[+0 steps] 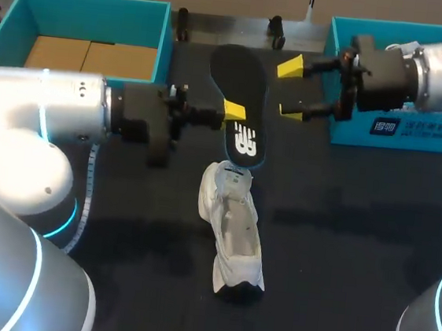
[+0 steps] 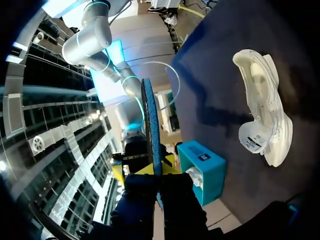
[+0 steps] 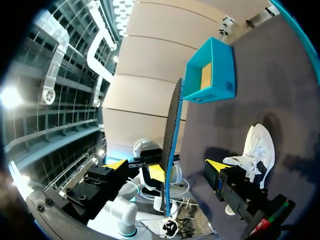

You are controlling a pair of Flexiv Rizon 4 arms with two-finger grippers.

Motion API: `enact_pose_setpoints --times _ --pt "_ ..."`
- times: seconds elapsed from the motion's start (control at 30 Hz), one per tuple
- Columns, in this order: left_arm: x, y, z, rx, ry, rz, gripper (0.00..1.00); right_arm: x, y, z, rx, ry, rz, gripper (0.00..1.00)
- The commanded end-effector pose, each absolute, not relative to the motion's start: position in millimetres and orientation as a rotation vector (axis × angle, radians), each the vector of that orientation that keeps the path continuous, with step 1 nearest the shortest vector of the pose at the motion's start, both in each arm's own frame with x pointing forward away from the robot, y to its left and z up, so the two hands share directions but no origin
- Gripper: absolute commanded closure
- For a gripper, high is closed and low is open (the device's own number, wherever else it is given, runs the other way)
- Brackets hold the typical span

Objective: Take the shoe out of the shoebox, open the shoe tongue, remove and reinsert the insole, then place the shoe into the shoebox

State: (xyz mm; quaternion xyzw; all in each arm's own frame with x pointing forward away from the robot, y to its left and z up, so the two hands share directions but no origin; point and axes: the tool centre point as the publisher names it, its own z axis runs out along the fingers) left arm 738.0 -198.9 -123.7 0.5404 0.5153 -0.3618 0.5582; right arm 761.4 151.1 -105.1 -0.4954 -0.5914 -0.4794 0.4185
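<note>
Dark tabletop [image 1: 337, 265] holds a white sneaker [image 1: 234, 230] near centre. Left gripper [image 1: 227, 119] clamps the black insole [image 1: 242, 81]; right gripper [image 1: 292, 90] gapes just right of it.

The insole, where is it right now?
In the head view the insole is clamped in the left gripper over mid-table, beyond the white shoe, the open right gripper alongside.

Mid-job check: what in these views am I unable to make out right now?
1. Head view: the inside of the right teal box is partly covered by the right arm; some white stuff shows, the rest unknown.
2. Head view: the left claw shows one yellow tip; its other finger is behind the insole.
3. Left wrist view: the insole is edge-on; neither face shows.
4. Every view: the inner far end of the shoe is hidden under its upper.
</note>
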Motion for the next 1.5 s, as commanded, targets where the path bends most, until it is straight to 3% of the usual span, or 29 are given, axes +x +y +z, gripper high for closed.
enact_pose_setpoints --times 0.03,0.13,0.57,0.73,0.87,1.13,1.5 --pt "740 -208 -126 1.261 1.229 -0.826 1.00 768 161 -110 -1.237 -1.476 -1.204 0.03" --pt "744 -210 -127 1.256 1.231 -0.820 1.00 770 166 -112 -1.239 -1.467 -1.196 0.21" --pt "750 -221 -129 1.277 1.208 -0.822 1.00 775 176 -119 -1.243 -1.430 -1.174 0.37" --pt "752 -222 -129 1.275 1.203 -0.820 1.00 775 176 -122 -1.247 -1.418 -1.169 0.57" --pt "753 -223 -132 1.281 1.206 -0.821 1.00 776 176 -125 -1.243 -1.409 -1.166 0.62" --pt "753 -225 -135 1.287 1.208 -0.821 1.00 779 176 -129 -1.239 -1.392 -1.166 0.58" --pt "752 -226 -137 1.289 1.211 -0.827 1.00 780 173 -129 -1.248 -1.383 -1.162 0.77"
